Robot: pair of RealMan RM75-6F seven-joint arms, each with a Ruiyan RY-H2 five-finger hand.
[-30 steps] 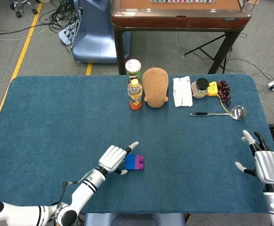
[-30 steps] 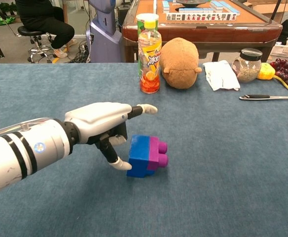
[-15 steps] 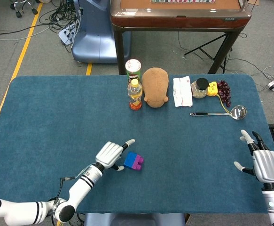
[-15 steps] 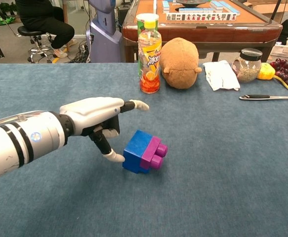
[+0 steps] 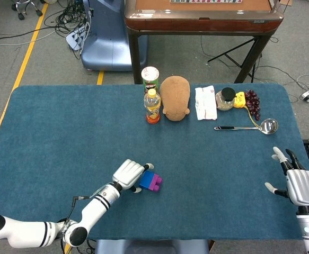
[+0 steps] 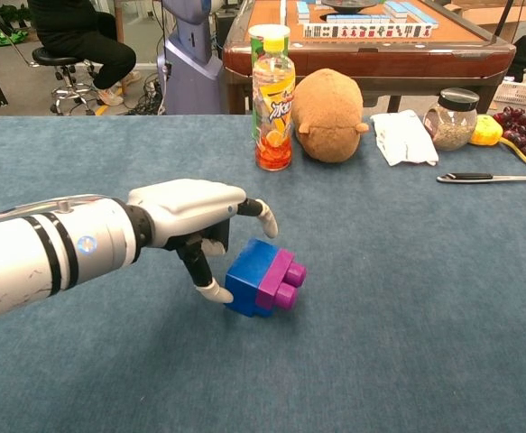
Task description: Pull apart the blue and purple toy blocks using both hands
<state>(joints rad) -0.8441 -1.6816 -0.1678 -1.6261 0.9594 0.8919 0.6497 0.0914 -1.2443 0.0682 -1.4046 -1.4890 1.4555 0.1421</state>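
The blue block (image 6: 252, 275) and purple block (image 6: 281, 280) are joined as one short brick near the front of the blue felt table (image 5: 64, 132). In the chest view it lies tilted, long axis running left to right, the purple end with its round studs pointing right, away from the left hand (image 6: 195, 221).

Since half a second ago the left hand's forefinger has curled down — then it stretched out straight, now it hooks over the blue block's top edge. A lower fingertip (image 6: 213, 290) touches the block's left face; a closed grip is not evident.

The right hand (image 5: 300, 185) hovers at the table's right edge, fingers spread, holding nothing, much as before.

The blocks are smooth, glossy plastic; the hands are hard white shells with dark joints — the cloth is matte and napped.
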